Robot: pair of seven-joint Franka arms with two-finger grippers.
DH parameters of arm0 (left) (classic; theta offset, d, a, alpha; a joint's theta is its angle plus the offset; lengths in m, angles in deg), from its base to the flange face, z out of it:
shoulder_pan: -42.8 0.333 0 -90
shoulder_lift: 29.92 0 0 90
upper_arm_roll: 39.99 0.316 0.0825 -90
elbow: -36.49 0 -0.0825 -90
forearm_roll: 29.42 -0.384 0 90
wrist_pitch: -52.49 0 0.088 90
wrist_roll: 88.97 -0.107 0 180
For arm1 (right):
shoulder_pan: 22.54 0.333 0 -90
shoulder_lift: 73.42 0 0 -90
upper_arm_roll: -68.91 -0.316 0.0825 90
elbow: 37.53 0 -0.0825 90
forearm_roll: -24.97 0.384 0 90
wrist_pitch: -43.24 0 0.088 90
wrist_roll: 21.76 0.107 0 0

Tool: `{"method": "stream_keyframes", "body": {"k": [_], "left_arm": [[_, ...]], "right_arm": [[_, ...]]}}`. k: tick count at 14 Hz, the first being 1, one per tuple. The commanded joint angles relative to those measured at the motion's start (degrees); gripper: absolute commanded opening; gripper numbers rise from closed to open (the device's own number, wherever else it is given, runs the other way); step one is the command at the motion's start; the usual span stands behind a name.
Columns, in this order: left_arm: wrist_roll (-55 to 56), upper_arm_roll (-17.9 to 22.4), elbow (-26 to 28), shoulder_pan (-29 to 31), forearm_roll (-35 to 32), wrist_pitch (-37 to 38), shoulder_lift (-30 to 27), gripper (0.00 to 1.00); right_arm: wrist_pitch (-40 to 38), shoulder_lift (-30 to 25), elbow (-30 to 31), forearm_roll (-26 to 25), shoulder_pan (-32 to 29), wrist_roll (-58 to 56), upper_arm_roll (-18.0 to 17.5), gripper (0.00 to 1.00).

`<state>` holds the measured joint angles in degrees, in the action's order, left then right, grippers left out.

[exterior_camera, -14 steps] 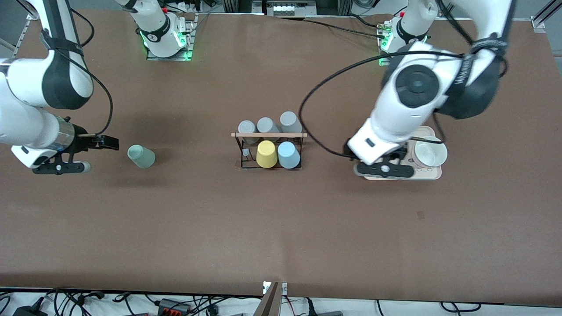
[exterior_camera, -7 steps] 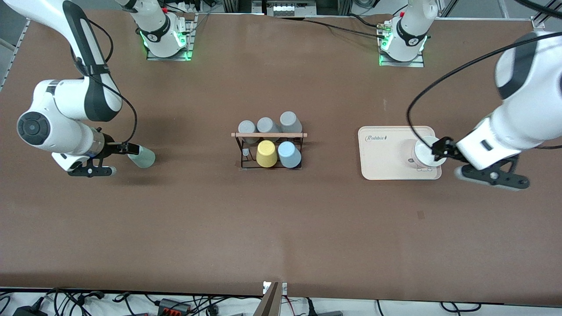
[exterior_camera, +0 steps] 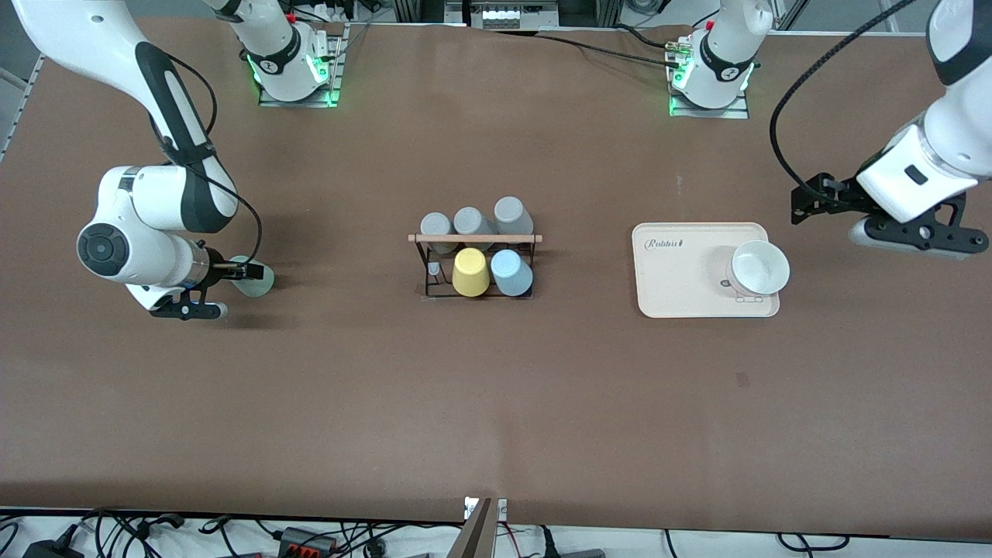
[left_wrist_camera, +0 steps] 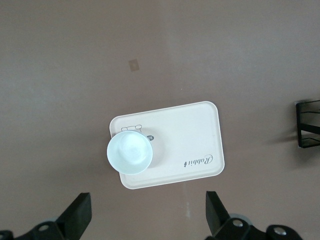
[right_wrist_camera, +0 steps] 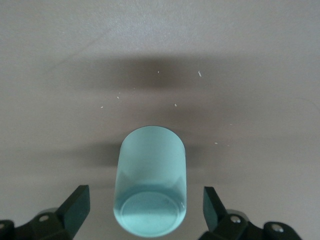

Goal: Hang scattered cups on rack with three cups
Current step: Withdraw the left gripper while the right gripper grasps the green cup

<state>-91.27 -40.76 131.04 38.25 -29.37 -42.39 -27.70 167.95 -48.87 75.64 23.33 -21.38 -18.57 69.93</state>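
Your right gripper (exterior_camera: 246, 273) sits spread wide around the pale mint green tapered cup (right_wrist_camera: 151, 184), which stands upside down on the brown table (exterior_camera: 496, 403) at the right arm's end.

Bare table separates that cup from the small black wire-frame rack with a wooden rod (exterior_camera: 474, 239), which carries a light blue cup (exterior_camera: 511, 273), a yellow cup (exterior_camera: 470, 272) and three grey cups (exterior_camera: 470, 222). Your left gripper (exterior_camera: 806, 203) hangs open over the table, near the cream tray (exterior_camera: 674, 279) with its white bowl (exterior_camera: 759, 269).
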Motion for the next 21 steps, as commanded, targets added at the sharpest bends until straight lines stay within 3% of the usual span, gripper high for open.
{"method": "stream_keyframes", "body": {"k": [1, 6, 8, 11, 13, 15, 18, 21], "left_arm": [[-0.43, 1.65, 6.09, -1.08, 0.48, -2.77, -4.85, 1.0], [-0.87, 0.42, 5.65, 1.81, -0.31, -2.06, -6.17, 1.0], [-0.87, -1.95, 5.56, 3.93, -0.31, -1.97, -6.17, 1.0], [-0.43, -2.3, 4.43, 3.5, -0.31, -1.71, -5.65, 1.0], [-0.34, -2.39, 3.37, 3.06, -0.4, -1.01, -5.3, 1.0], [-0.34, -3.44, 2.84, 3.06, -0.4, -0.13, -5.12, 1.0], [-0.16, -3.27, 2.66, 3.41, -0.31, 0.49, -5.03, 1.0], [-0.16, -3.45, 2.57, 3.32, -0.4, 0.49, -5.03, 1.0]], "right_arm": [[0.88, -0.64, 1.43, 0.14, 0.16, 1.2, -0.06, 1.0], [0.62, -0.55, 2.05, 0.14, 0.08, 1.12, -0.06, 1.0], [0.44, -0.29, 2.05, 0.14, 0.08, 1.12, -0.06, 1.0], [0.18, -0.2, 2.05, 0.14, -0.19, 0.42, -0.06, 0.44], [-1.57, -0.9, 1.17, 0.14, -0.1, 0.24, -0.06, 0.22], [-4.64, -2.22, -2.06, 0.05, 0.08, 0.24, -0.06, 0.18], [-17.27, -1.61, -15.13, 0.57, 1.82, 2.16, -0.06, 0.18], [-22.31, -0.47, -24.74, 6.54, 3.24, 6.55, -0.06, 0.18]]}}
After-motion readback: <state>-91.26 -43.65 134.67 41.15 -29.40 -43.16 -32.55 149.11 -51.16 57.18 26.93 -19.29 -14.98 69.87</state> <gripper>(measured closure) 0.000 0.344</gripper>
